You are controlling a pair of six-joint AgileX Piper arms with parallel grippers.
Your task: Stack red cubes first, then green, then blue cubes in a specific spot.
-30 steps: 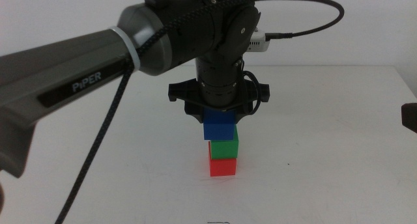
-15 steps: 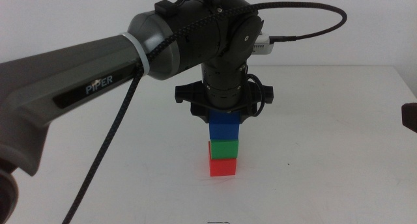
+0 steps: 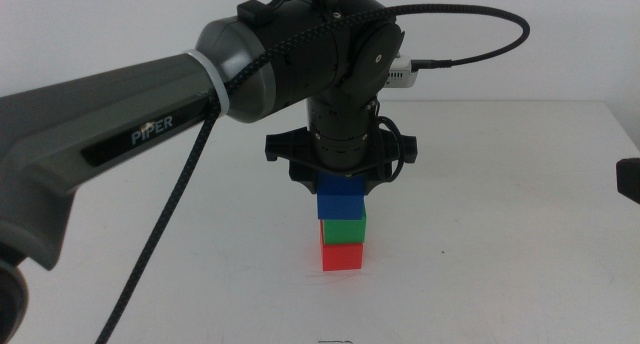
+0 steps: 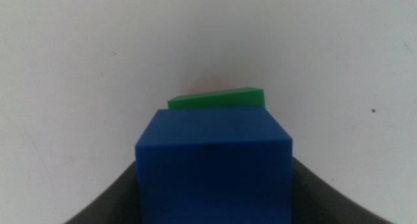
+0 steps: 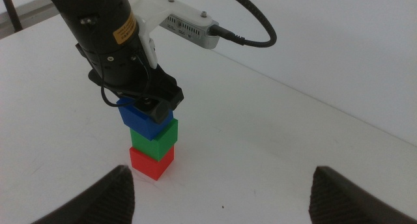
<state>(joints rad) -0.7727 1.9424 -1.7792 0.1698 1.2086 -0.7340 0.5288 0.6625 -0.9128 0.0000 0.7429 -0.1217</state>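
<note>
The red cube (image 3: 342, 255) sits on the white tabletop with the green cube (image 3: 344, 227) on top of it. The blue cube (image 3: 341, 204) is at the green cube's top face, turned slightly against it. My left gripper (image 3: 342, 187) comes straight down from above and is shut on the blue cube. In the left wrist view the blue cube (image 4: 215, 162) fills the space between the jaws, and a strip of the green cube (image 4: 218, 98) shows behind it. The right wrist view shows the red cube (image 5: 151, 163), green cube (image 5: 154, 140) and blue cube (image 5: 146, 123) from a distance; my right gripper (image 5: 221, 208) is open.
The left arm's thick grey link (image 3: 110, 124) and its black cable (image 3: 160, 224) span the left half of the table. The right arm (image 3: 629, 179) waits at the right edge. The table's far edge (image 3: 520, 102) runs behind the stack.
The left gripper shifted slightly right and lowered the blue cube down to the green cube's top. The red and green cubes have not moved.
</note>
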